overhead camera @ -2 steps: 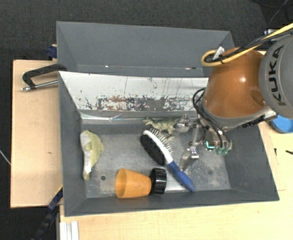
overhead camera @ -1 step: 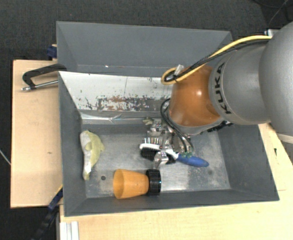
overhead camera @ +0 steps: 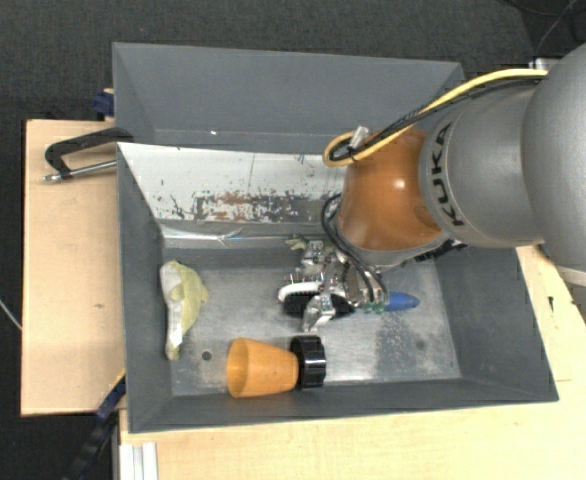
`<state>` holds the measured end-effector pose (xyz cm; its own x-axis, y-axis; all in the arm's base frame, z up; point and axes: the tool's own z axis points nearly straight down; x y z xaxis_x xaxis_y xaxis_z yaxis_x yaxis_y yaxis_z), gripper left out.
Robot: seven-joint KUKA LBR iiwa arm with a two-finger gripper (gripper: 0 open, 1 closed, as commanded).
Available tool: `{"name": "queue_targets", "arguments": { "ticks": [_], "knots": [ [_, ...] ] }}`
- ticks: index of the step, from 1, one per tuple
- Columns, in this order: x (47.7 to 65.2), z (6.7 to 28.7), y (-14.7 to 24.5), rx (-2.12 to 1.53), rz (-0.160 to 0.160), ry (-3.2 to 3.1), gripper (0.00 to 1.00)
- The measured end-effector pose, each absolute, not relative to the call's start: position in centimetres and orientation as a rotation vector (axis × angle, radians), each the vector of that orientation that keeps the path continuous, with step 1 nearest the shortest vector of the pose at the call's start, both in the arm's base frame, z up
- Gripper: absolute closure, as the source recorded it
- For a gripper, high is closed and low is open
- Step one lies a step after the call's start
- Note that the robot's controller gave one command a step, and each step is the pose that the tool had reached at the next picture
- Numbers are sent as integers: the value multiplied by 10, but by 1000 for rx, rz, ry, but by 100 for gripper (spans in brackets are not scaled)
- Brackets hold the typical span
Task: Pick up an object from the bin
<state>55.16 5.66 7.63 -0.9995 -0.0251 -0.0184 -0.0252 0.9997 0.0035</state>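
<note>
Just below the gripper (overhead camera: 323, 293) in the view (open or shut, I can't tell) the orange cup (overhead camera: 261, 367) lies sideways, left to right, black end nearest.

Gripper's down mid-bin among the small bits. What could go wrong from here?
1. The gripper sits low between a black-and-white piece and a blue piece. It could catch both, or knock one away.
2. The orange cone with a black cap lies on its side close by, nearer the front wall. A bump would likely set it rolling.
</note>
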Motion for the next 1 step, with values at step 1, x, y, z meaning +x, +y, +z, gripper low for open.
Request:
{"name": "queue_targets", "arguments": {
  "ticks": [1],
  "knots": [
    [541, 232, 54, -69, 3, 3128, 100]
  ]
}}
